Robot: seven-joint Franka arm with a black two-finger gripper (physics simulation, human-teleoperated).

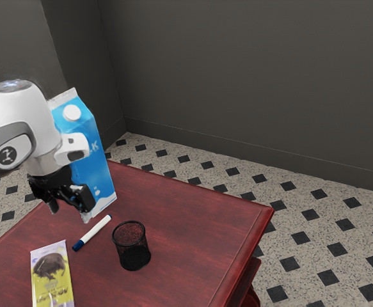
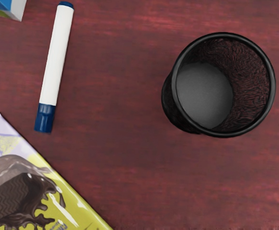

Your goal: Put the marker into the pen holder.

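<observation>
Reaching in from the exterior view's left with the white arm (image 1: 21, 107). Holding the gripper (image 1: 70, 210) above the red table (image 1: 192, 217), near the blue milk carton (image 1: 98, 176). Holding the two fingers apart. Locating the marker (image 2: 56, 57) flat on the tabletop, outside the pen holder (image 2: 224, 133) and well apart from its wall. Pointing the marker's broad blue cap toward the chocolate packet (image 2: 58, 188) and its narrow blue end toward the carton.

Standing the pen holder upright, mouth up, on the tabletop; exposing its dark mesh wall and grey inner base to the wrist view. Laying the yellow and lilac chocolate packet flat, near the capped end. Standing the carton upright, near the marker's opposite end. Showing a speckled floor (image 1: 288, 220) with black diamond inlays beyond the table, and a dark grey wall (image 1: 250, 77) behind.
</observation>
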